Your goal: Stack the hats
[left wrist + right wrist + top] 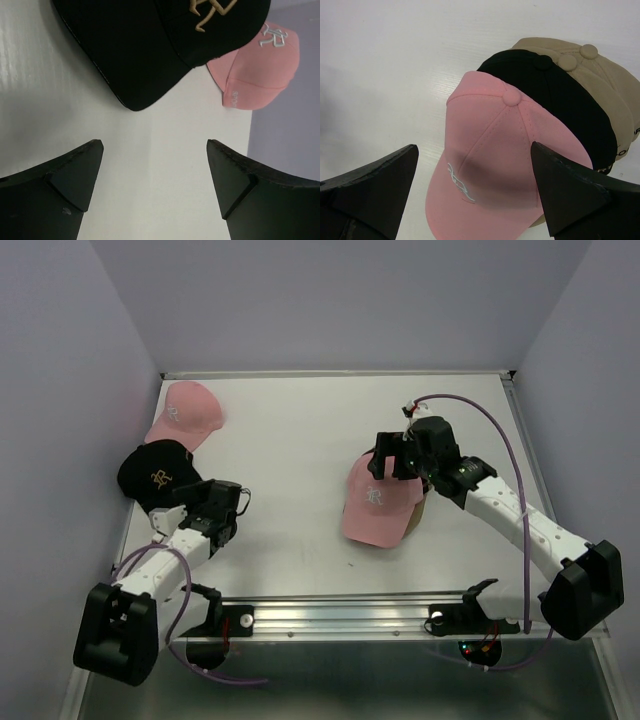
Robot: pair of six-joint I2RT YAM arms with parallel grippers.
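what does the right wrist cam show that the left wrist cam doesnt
Only the right wrist view: a nested stack, with a pink fabric cap on top, a black fabric cap under it and tan fabric caps at the bottom, two tan top buttons showing.
Only the left wrist view: a loose black cap with a gold embroidered R and, beyond it, a loose pink cap with white embroidery.
Both: the white table, and black fingers spread wide with nothing held, for the left gripper and the right gripper.
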